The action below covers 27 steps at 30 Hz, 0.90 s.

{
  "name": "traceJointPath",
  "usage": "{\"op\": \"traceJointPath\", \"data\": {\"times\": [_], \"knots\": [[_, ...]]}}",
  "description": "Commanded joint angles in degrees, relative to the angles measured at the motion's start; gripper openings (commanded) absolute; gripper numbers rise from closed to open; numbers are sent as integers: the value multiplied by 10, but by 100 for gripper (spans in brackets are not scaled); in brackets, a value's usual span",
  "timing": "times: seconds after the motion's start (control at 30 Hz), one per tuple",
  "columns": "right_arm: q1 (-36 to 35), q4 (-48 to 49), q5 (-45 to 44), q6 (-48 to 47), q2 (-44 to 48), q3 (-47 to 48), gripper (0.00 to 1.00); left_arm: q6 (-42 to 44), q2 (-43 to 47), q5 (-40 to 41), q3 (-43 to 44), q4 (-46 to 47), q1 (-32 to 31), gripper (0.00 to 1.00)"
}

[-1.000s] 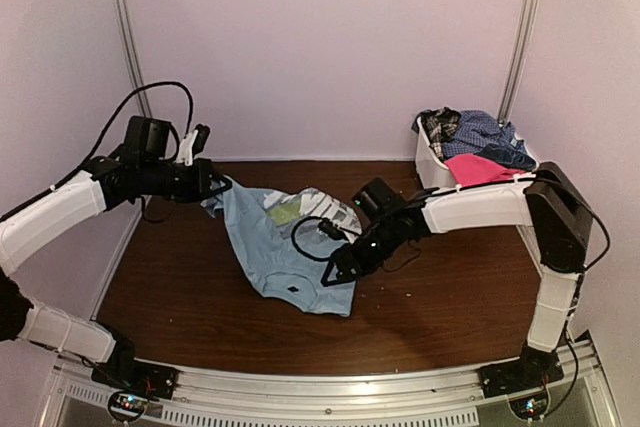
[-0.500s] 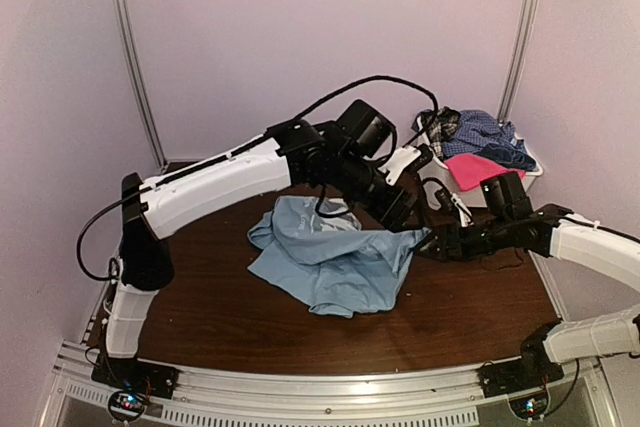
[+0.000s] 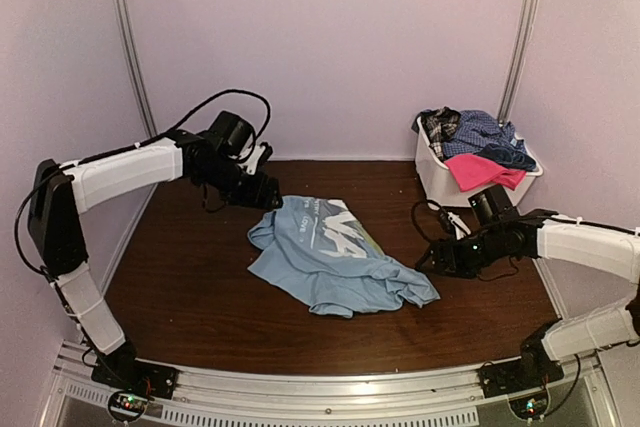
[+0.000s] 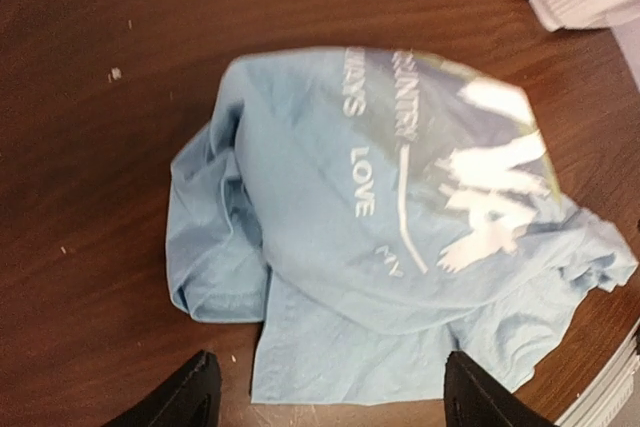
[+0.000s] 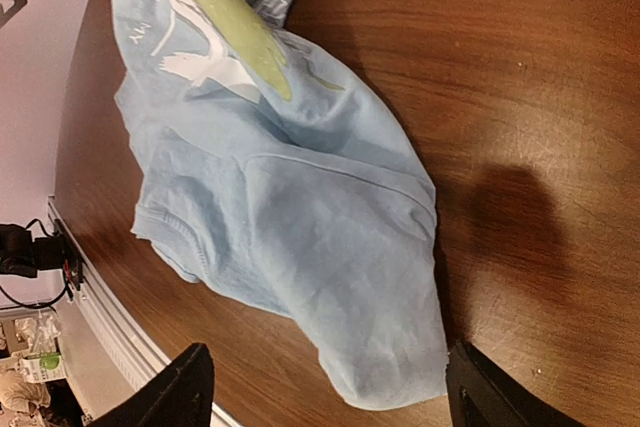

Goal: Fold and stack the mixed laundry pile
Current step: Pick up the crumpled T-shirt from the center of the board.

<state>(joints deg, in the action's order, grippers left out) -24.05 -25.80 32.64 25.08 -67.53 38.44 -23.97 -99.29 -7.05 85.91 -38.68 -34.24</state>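
Your left gripper (image 4: 330, 392) has its jaws spread, with the light blue T-shirt (image 4: 400, 247) crumpled just ahead of them. Your right gripper (image 5: 325, 387) is spread too, shirt edge just ahead.

White lettering on the light blue T-shirt (image 4: 330, 247) reads "LOVE", then "MY"; the other words are blurred.

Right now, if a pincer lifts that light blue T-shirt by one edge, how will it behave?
Probably floppy: the light blue T-shirt lies crumpled in soft folds, so it should drape and sag from one pinch. Likely light, being thin cloth. Pushed across the table, it would probably bunch up rather than slide whole.
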Motion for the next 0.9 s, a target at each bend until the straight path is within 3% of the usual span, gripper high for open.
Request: {"op": "traceJointPath", "data": {"times": [0.0,0.13,0.27,0.33,0.5,0.57,0.67,0.77,0.87], "knots": [[-22,1,-30,-15,-51,25,83,-28,-17,20,-69,15,13,78],[-55,-27,-66,-35,-105,40,85,-36,-50,37,-90,14,18,77],[-68,-43,-111,-38,-145,45,76,-26,-61,-16,-117,74,18,70],[-68,-48,-125,-37,-159,51,66,-21,-63,-69,-122,115,17,66],[-68,-54,-150,-37,-176,71,46,-46,-94,-101,-112,163,17,66],[-68,-58,-153,-38,-182,80,33,-49,-116,-105,-98,171,17,67],[-67,-68,-166,-37,-181,95,2,-55,-155,-107,-71,174,17,67],[-67,-91,-182,-40,-171,120,0,-63,-176,-115,-45,173,17,57],[-66,-126,-203,-47,-158,161,0,-68,-160,-111,-39,175,17,34]]}}
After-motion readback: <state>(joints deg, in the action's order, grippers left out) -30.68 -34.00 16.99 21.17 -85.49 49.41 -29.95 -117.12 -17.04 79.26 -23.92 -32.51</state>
